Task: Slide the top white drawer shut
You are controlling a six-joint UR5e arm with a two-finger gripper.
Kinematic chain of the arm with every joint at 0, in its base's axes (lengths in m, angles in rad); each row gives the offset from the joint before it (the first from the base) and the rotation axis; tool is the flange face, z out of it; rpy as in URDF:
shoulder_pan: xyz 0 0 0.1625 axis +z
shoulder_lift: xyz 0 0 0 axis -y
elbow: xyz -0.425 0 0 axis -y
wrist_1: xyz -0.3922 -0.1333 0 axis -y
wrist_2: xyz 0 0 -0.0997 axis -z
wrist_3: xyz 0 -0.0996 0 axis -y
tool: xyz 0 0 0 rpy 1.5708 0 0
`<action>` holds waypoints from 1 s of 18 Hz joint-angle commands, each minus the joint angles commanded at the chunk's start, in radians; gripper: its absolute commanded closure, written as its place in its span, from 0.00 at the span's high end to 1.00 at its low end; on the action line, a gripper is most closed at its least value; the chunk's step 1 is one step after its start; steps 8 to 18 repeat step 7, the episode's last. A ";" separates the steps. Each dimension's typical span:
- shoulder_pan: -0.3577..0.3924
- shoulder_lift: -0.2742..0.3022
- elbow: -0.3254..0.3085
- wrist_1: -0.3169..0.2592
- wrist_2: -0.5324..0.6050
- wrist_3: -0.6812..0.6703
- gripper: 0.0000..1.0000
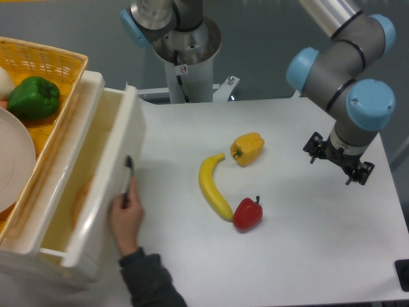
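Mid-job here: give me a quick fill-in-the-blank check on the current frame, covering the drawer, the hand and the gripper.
1. The top drawer is pulled ____.
2. A person's hand grips the drawer's black ____.
3. The gripper hovers at the table's ____ side in the image, far from the drawer.
4. The banana lies between the yellow pepper and the ____ pepper.

Missing words: open; handle; right; red

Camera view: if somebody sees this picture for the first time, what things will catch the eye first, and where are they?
At the left, the glossy white plastic top drawer stands pulled far out, a person's hand on its black handle. Mid-table lie a curved yellow banana, a yellow bell pepper and a red bell pepper. At the right, the grey-and-blue arm's black gripper hangs over the white table.
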 joint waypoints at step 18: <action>0.038 -0.006 0.009 0.005 -0.066 0.034 1.00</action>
